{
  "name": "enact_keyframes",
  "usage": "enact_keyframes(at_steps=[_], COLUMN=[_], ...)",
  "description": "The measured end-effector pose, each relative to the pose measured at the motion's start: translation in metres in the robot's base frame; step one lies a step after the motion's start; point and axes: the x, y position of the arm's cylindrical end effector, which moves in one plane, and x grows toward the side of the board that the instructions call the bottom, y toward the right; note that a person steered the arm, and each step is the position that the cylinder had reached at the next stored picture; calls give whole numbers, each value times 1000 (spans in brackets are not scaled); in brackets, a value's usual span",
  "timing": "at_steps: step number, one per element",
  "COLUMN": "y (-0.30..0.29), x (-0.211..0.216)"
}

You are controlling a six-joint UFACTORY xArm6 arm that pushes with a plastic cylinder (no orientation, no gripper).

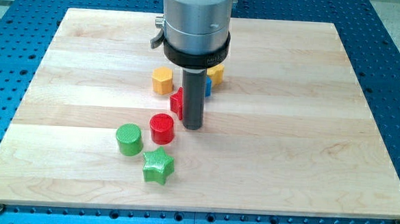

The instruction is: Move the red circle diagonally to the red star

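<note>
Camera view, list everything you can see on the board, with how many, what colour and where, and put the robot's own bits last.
Red circle: one, red, board centre, just left of my tip.
Red star: one, red, partly hidden behind the rod, up-right of the red circle.
Green circle: one, green, lower left of the red circle.
Green star: one, green, below the red circle.
Yellow hexagon: one, yellow, left of the rod.
Yellow block: one, yellow, right of the rod, shape unclear.
Blue block: one, blue, mostly hidden.
Wooden board: one, pale wood.
My tip: one dark rod, right of the red circle.
</note>
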Motion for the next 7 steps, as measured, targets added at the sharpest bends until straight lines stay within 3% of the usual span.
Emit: enact_keyframes(at_steps=[1,2,3,4,5,7], y=[-18,11,-45,-91,-98,-95], x=[-8,38,59,51,13,49])
